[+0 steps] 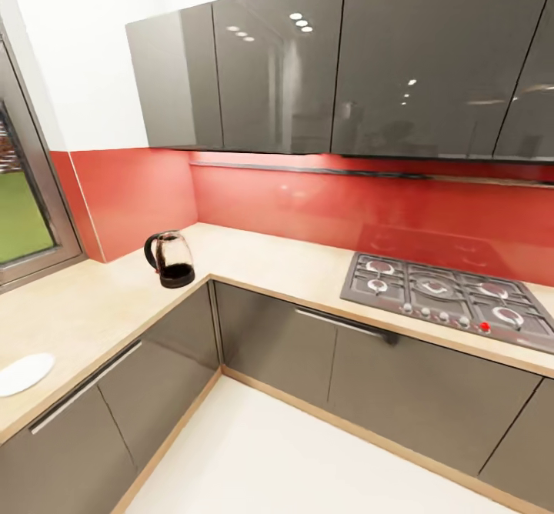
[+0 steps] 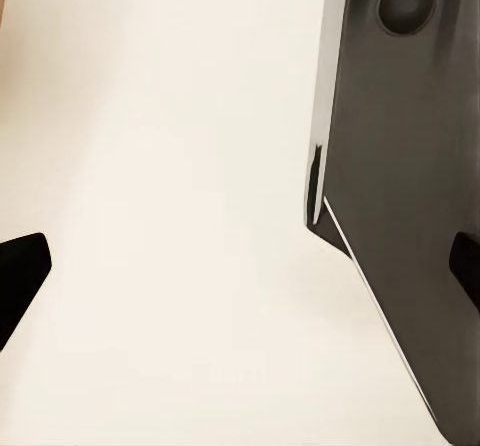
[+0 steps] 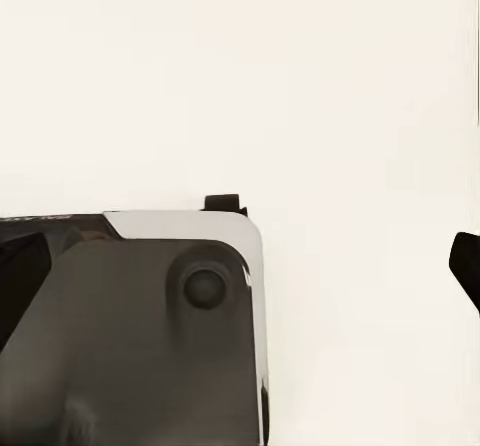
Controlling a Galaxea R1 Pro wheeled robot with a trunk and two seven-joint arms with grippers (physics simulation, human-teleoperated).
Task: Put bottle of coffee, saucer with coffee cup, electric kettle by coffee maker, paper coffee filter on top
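Kettle stands upright on the worktop, at the inner corner near its front edge. Saucer lies on the worktop's left run, near the front edge, well apart from the kettle. Hob set into the right run. Left gripper and right gripper: fingers spread wide, holding nothing, over pale floor beside the robot's dark base.

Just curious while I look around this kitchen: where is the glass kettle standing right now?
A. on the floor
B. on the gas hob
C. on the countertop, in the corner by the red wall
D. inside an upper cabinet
C: the kettle stands upright on the countertop in the corner, well apart from the hob.
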